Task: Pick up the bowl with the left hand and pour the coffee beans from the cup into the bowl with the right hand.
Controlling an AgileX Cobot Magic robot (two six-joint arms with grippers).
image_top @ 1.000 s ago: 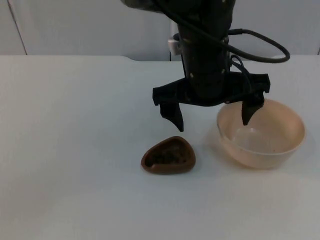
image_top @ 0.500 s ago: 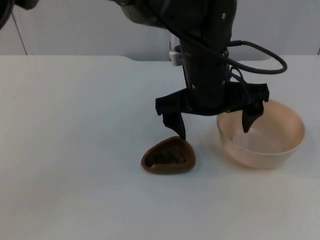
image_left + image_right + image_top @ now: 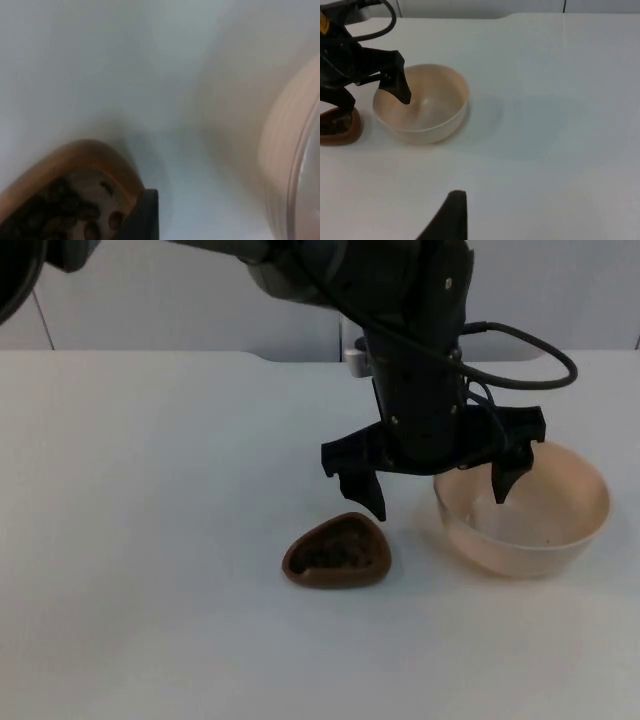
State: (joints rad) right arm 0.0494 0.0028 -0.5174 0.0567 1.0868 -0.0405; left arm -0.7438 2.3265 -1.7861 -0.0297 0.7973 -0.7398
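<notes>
I see the pale beige round bowl [image 3: 523, 508] on the right of the white table [image 3: 150, 540], its left rim between the spread fingers of my left gripper [image 3: 437, 485]. The brown cup of coffee beans [image 3: 337, 552] lies just left of it. The left arm reaches steeply down. My right gripper [image 3: 451, 215] waits well right of the bowl; it is open.

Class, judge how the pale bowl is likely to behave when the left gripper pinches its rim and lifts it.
The bowl looks thin-walled, translucent and empty, so probably light and stiff. Its smooth glossy wall may be slippery between the fingers. The open left gripper straddles the near rim, one finger inside; held at one edge, the bowl may tilt. The brown cup of beans sits close beside it.
</notes>
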